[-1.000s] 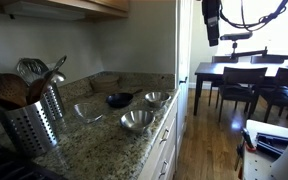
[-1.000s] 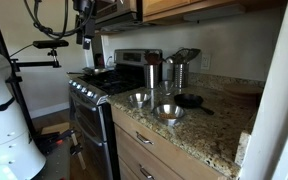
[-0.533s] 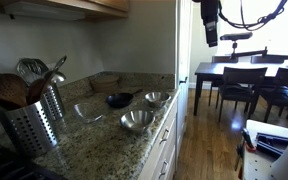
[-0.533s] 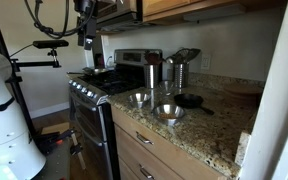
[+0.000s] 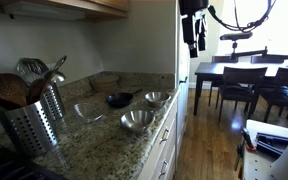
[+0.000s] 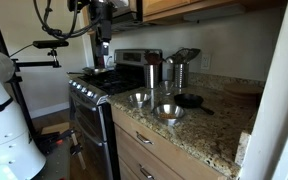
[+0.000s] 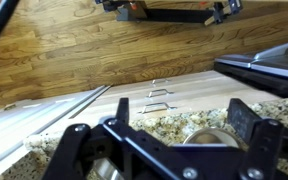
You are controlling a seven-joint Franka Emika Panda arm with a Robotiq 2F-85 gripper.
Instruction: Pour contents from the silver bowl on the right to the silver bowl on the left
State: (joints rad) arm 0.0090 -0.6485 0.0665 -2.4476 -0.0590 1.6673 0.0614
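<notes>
Two silver bowls and a clear glass one sit on the granite counter in an exterior view: one near the front edge (image 5: 137, 121), one further back (image 5: 156, 98) and one toward the utensil holder (image 5: 88, 112). Two of them show in an exterior view (image 6: 140, 99) (image 6: 168, 112). My gripper (image 5: 191, 32) hangs high in the air beyond the counter's end, also seen high above the stove (image 6: 104, 32). In the wrist view the gripper (image 7: 181, 128) is open and empty, and a silver bowl (image 7: 210, 137) shows far below between the fingers. I cannot tell what the bowls hold.
A small black pan (image 5: 119, 99) lies between the bowls. A perforated metal utensil holder (image 5: 34, 120) stands at the near end. A stove (image 6: 94, 85) adjoins the counter, with canisters (image 6: 174, 70) behind. Cabinets (image 5: 74, 6) hang overhead. A dining table with chairs (image 5: 244, 80) stands beyond.
The gripper has moved sideways toward the counter, left in one exterior view and right in the other. It stays high and open. The bowls have not moved.
</notes>
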